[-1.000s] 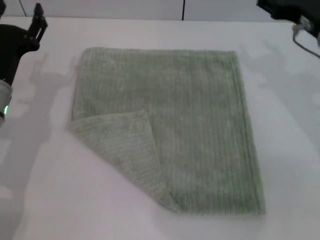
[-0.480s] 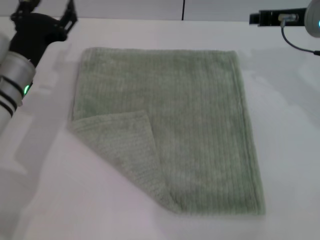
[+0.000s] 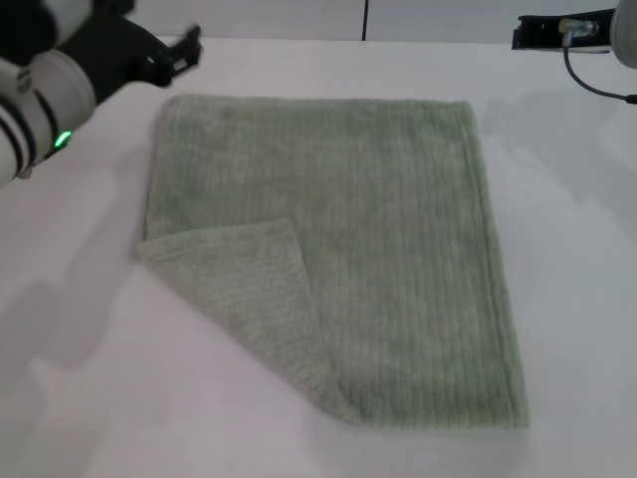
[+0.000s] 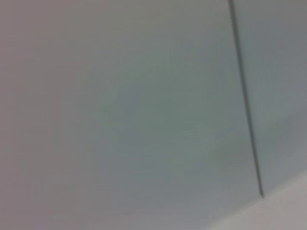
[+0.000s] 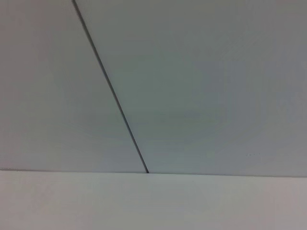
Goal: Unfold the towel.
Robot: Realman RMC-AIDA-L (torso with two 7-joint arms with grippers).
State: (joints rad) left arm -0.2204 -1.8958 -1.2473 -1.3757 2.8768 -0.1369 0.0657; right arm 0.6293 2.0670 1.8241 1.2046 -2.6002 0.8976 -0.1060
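The pale sage-green ribbed terry towel [image 3: 338,259] is spread on the white tabletop [image 3: 577,249] — its near-left corner folded over. Left gripper [image 3: 179,50] jaws — held apart; the right's cannot be told.

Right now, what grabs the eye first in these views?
The sage-green towel fills the middle of the white table, its near-left corner folded over to show the paler underside. The left gripper hangs above the towel's far-left corner; the right gripper sits far right.

a bare test or lab setup: a plain white counter [image 3: 577,249] against a pale grey panelled wall [image 5: 201,81] split by one dark seam [image 5: 110,86].
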